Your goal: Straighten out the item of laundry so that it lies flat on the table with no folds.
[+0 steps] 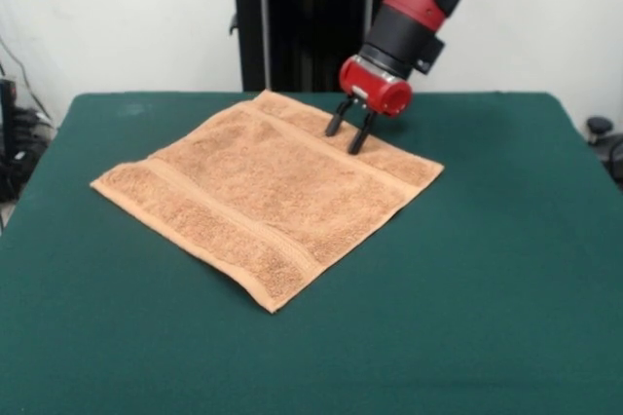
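Observation:
An orange-tan terry towel [265, 193] lies spread on the dark green table [487, 269], turned like a diamond, with a woven band near two opposite edges. It looks flat, with no fold showing. My gripper [348, 134] hangs from the red arm over the towel's far right part, near the band by that edge. Its two black fingers [337, 119] are fully open, with their tips at or just above the cloth. Nothing is held between them.
The black pedestal [297, 25] stands behind the table's far edge. Cables and dark gear [15, 142] sit off the table at the left, and a small dark object [601, 132] shows at the right edge.

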